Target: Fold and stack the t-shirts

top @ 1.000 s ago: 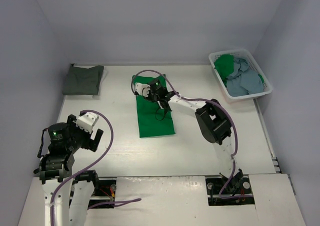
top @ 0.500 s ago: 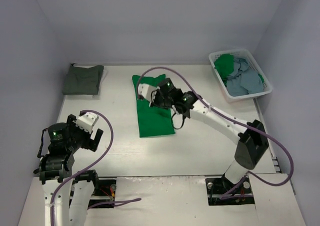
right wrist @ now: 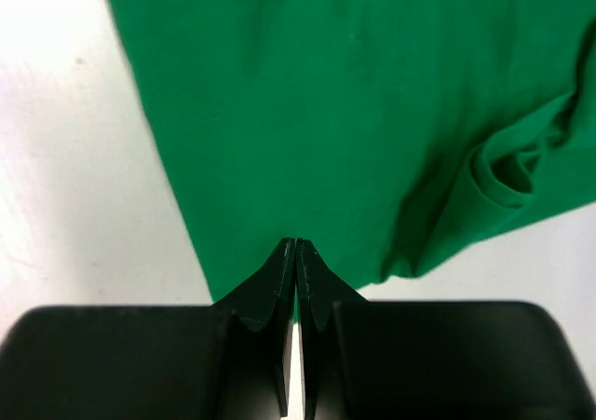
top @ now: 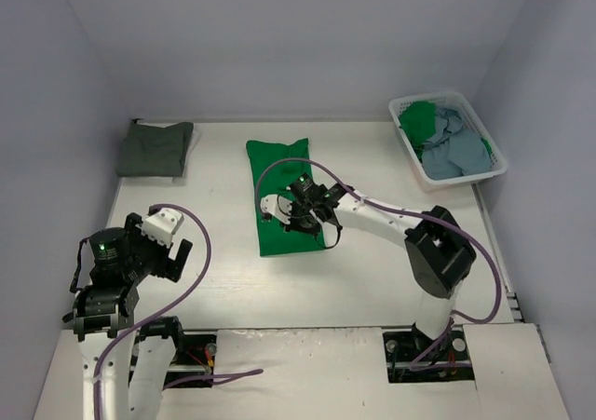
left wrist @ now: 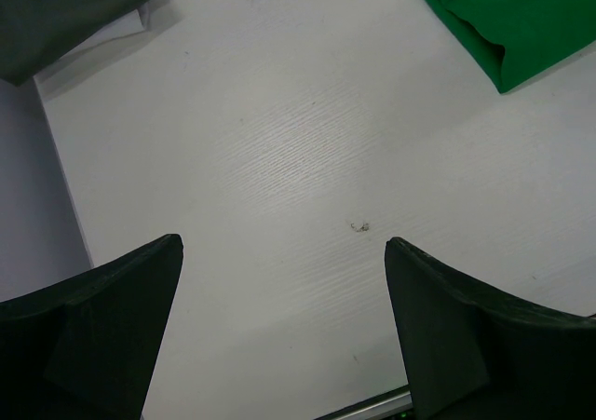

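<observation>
A: Your dark grey-olive t-shirt lies folded at the far left corner of the table. I'd count that one as finished and the start of your stack.

B: The bright green t-shirt is the one you have in hand. It lies in the middle as a long strip running from far to near, so I'd say it is only partly folded.

A: Your right gripper is at its near end with the jaws pressed fully together, tips at the cloth's edge. You cannot tell from here whether a thin pinch of fabric sits between them.

B: Your left gripper hangs over bare table at the near left, spread wide and holding nothing.

A: The white basket at the far right holds a light blue t-shirt and another green piece, both crumpled.

B: So you have one stacked, one under way and the basket's contents to fold. By my reckoning you are well short of half.
</observation>
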Controlling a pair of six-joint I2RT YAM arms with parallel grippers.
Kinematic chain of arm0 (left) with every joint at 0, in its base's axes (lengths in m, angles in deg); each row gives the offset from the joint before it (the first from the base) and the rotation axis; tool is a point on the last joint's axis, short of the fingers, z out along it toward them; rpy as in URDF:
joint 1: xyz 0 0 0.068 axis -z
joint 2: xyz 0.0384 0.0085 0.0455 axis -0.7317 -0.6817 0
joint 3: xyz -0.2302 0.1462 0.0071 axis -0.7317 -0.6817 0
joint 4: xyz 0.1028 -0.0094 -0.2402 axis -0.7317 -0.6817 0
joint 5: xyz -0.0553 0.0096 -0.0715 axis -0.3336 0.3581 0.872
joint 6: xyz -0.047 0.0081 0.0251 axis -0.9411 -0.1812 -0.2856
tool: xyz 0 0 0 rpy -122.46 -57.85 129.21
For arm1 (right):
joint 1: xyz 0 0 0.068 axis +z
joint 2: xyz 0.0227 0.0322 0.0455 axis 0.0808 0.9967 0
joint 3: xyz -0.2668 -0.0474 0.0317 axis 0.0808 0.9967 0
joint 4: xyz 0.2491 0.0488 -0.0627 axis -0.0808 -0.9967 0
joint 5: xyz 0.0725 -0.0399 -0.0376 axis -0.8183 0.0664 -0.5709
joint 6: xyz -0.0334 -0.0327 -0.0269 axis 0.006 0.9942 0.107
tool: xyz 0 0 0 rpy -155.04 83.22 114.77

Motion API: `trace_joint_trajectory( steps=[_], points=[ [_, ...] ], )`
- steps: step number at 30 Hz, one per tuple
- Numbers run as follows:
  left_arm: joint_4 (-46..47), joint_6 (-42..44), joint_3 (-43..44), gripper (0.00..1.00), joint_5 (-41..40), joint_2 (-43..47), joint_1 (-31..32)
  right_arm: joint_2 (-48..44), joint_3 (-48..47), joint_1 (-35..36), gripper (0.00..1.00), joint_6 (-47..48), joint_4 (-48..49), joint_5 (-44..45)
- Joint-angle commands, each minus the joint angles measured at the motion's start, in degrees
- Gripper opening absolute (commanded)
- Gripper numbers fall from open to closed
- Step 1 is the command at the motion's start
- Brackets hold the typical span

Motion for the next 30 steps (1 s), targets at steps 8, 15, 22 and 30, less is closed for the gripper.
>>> trace_joint_trajectory(
  steps=[8, 15, 22, 30],
  points=[
    [3.4, -0.1, 0.9, 0.83, -0.5, -1.5, -0.4, 8.6, -6.6, -5.4, 0.00, 2.6, 6.0, -3.2],
    [3.7, -0.2, 0.9, 0.84, -0.4, -1.9, -0.5, 10.2, -8.7, -7.3, 0.00, 4.0, 7.3, -3.0],
    [3.6, -0.2, 0.8, 0.84, -0.5, -1.9, -0.5, 12.8, -10.1, -9.3, 0.00, 5.0, 9.2, -2.1],
    [3.5, -0.3, 0.8, 0.84, -0.4, -1.9, -0.5, 18.5, -13.9, -11.3, 0.00, 6.1, 11.2, -1.2]
  ],
)
